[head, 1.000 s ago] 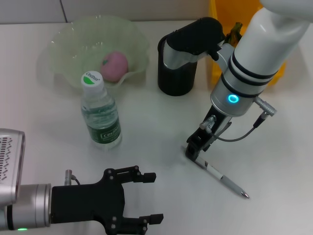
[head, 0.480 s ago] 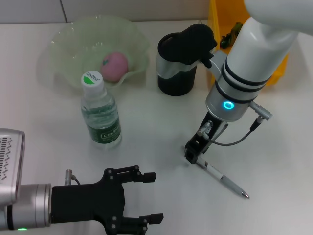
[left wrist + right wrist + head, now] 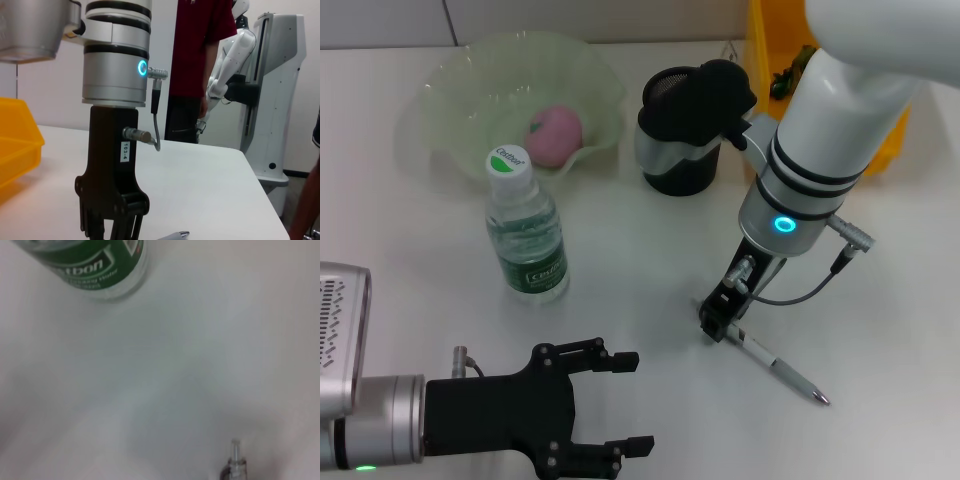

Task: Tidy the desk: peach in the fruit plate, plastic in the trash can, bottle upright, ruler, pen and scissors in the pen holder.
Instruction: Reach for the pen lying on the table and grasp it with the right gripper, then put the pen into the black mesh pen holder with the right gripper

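Note:
A pink peach lies in the pale green fruit plate at the back left. A clear bottle with a green label stands upright in front of it and also shows in the right wrist view. A white pen lies on the table at the front right. My right gripper is down at the pen's far-left end; the left wrist view shows it from the side, with the pen's tip beside it. My left gripper is open and empty at the front left. The black pen holder is partly hidden by my right arm.
A yellow bin stands at the back right behind my right arm and also shows in the left wrist view. A person and another robot stand beyond the table in the left wrist view. No ruler or scissors are in view.
My right arm has shifted slightly, keeping the gripper down at the pen's end. The pen, the bottle and my left arm have not moved.

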Robot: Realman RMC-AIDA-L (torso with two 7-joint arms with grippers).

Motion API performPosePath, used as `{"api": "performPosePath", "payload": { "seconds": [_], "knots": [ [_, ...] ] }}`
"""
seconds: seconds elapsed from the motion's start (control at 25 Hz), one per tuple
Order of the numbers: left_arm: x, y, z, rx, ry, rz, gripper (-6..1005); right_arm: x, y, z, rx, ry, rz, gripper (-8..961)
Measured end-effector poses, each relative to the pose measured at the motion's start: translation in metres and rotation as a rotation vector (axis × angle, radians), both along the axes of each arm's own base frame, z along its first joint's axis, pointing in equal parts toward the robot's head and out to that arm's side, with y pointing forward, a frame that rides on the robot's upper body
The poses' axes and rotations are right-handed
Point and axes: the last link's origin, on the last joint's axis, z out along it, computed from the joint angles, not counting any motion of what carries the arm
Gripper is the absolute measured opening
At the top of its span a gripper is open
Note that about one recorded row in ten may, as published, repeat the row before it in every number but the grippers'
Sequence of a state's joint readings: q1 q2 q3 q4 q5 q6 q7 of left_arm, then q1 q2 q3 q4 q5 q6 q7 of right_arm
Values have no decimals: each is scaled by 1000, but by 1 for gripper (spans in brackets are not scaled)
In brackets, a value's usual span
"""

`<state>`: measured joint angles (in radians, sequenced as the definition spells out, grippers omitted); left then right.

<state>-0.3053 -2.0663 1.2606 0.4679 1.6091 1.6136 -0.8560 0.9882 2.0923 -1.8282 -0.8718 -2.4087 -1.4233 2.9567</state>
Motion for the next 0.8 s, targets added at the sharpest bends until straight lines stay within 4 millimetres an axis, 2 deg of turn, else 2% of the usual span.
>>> {"api": "performPosePath", "payload": {
  "seconds": [0.48, 0.8],
  "knots": [
    [0, 0, 0, 0, 0, 0, 797, 1, -2, -3, -16, -26, 24, 351],
    [0, 0, 0, -2, 1, -1, 797, 1, -4, -4, -31, -48, 42, 222]
  ]
}}
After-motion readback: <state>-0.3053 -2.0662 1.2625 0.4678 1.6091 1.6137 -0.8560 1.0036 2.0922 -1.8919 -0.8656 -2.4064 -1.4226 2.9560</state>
